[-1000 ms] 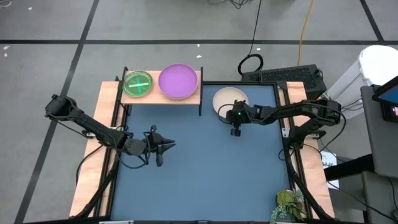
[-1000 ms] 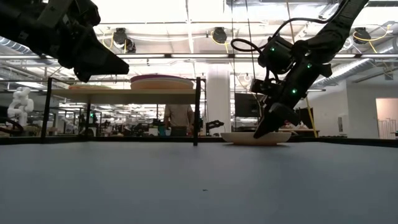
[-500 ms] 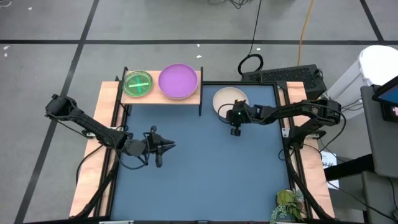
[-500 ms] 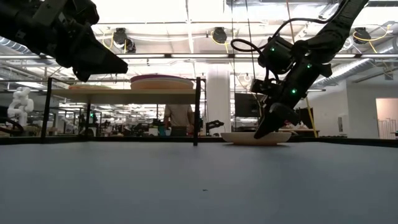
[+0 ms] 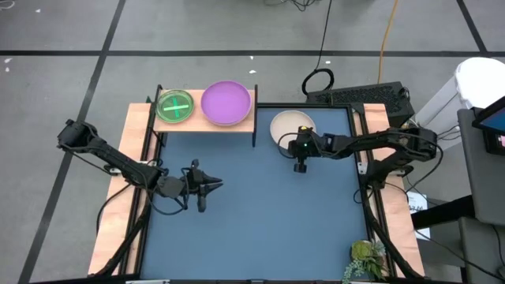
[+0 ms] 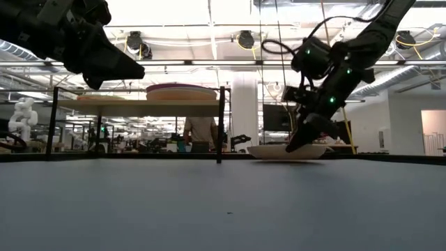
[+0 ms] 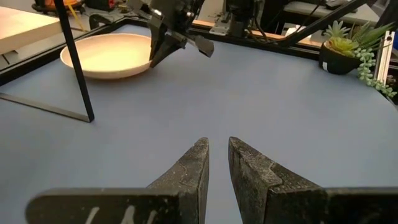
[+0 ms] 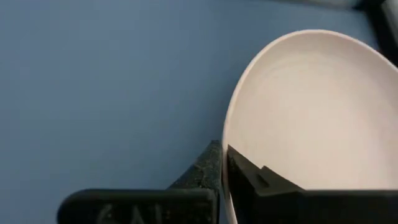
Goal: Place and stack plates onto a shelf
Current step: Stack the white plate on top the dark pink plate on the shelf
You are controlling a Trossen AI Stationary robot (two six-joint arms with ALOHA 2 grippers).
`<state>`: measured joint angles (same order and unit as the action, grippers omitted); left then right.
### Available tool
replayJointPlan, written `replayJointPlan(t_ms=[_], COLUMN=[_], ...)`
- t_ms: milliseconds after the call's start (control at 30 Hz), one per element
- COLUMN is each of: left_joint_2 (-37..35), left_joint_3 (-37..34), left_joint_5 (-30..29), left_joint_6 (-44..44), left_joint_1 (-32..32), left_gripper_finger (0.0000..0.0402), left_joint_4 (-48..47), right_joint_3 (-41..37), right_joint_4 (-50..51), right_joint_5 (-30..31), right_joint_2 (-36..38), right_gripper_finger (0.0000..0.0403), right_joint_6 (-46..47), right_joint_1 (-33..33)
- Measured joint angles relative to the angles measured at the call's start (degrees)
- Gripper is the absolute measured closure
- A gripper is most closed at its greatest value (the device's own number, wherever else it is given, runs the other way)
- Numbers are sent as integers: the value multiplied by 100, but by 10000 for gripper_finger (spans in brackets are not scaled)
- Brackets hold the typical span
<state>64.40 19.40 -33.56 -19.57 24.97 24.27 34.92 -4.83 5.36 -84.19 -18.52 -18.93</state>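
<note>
The cream plate (image 8: 298,106) is clamped at its 6 o'clock rim by the right gripper (image 5: 300,163), lying flat, open side up; the left gripper (image 7: 217,155) is held slightly apart

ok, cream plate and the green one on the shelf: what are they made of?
Cream plate: opaque, smooth, soft sheen; looks like melamine or glazed ceramic, can't tell which. Green plate: translucent, light passes through it, so probably tinted plastic. Shelf: pale wood-look board.

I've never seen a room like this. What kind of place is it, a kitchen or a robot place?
Probably a robotics lab, not a kitchen: exposed ceiling pipes, a small white robot figure in the room behind, and cables on the floor.
</note>
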Motion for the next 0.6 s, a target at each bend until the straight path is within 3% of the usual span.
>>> replayJointPlan(t_ms=[300, 467, 600], left_joint_2=[0, -1, -2], left_joint_3=[2, 2, 2], left_joint_5=[0, 0, 0], left_joint_6=[50, 105, 86], left_joint_1=[-2, -2, -2], left_gripper_finger=[334, 334, 334], left_joint_4=[-17, -20, -20], right_joint_3=[378, 1039, 1740], right_joint_4=[914, 2045, 2655], right_joint_5=[643, 1247, 1290], right_joint_2=[917, 1184, 1144], right_gripper_finger=[402, 402, 402], right_joint_6=[337, 524, 468], right_joint_1=[358, 608, 708])
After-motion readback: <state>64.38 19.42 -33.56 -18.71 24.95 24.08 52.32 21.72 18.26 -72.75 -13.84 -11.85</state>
